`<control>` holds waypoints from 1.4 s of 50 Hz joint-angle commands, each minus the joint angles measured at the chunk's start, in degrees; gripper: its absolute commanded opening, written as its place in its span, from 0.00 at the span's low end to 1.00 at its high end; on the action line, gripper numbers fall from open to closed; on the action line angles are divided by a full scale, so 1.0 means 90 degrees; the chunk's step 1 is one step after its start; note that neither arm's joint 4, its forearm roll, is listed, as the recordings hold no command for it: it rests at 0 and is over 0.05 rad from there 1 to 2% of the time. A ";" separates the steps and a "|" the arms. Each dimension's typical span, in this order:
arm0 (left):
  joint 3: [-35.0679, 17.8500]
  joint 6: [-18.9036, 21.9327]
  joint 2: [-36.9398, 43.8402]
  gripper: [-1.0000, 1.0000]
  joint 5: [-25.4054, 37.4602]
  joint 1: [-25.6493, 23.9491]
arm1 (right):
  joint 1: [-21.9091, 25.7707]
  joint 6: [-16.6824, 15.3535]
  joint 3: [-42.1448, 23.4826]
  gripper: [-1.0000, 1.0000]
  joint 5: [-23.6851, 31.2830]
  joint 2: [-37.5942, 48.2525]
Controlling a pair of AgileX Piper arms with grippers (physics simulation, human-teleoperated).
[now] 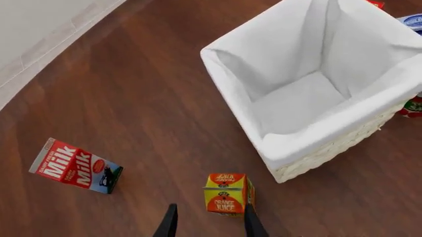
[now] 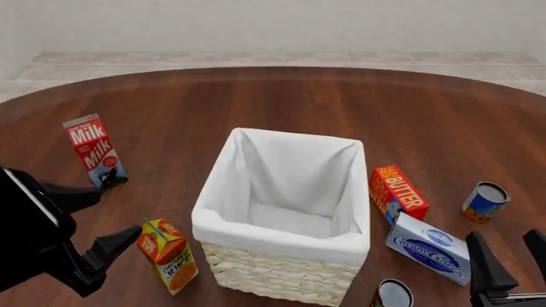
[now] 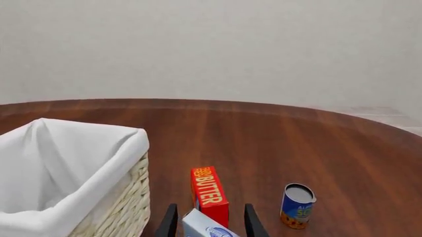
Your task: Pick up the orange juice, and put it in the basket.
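Observation:
The orange juice (image 2: 171,254) is a small orange and yellow carton standing upright on the wooden table, just left of the basket's near-left corner. The basket (image 2: 282,240) is a large pale wicker one with a white lining, and nothing shows inside it. My left gripper (image 2: 119,212) is open, its lower fingertip close beside the carton. In the left wrist view the orange juice (image 1: 226,192) stands just ahead of the open left gripper (image 1: 211,224), nearer one finger, with the basket (image 1: 310,143) beyond. My right gripper (image 2: 503,235) is open and empty at the near right.
A red and blue Milk carton (image 2: 96,152) stands at the far left. Right of the basket are a BUTTER box (image 2: 397,190), a blue-and-white cream cheese box (image 2: 431,248), a can (image 2: 484,202) and a second can (image 2: 392,295) at the near edge.

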 commanded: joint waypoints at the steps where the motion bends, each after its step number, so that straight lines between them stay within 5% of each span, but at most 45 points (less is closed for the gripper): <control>1: 0.0347 -0.0344 -0.0053 1.00 -0.0313 -0.0241 | 0.0006 -0.0016 -0.0007 1.00 -0.0004 -0.0002; 12: 0.0542 -0.0798 -0.0242 1.00 -0.0466 -0.0354 | 0.0014 -0.0031 -0.0008 1.00 -0.0005 -0.0001; 34: 0.1300 -0.0925 0.0075 1.00 -0.1364 -0.0239 | 0.0006 -0.0040 -0.0014 1.00 -0.0003 -0.0003; 70: 0.1754 -0.0894 0.0888 1.00 -0.2346 -0.0332 | 0.0007 -0.0059 -0.0011 1.00 -0.0003 -0.0003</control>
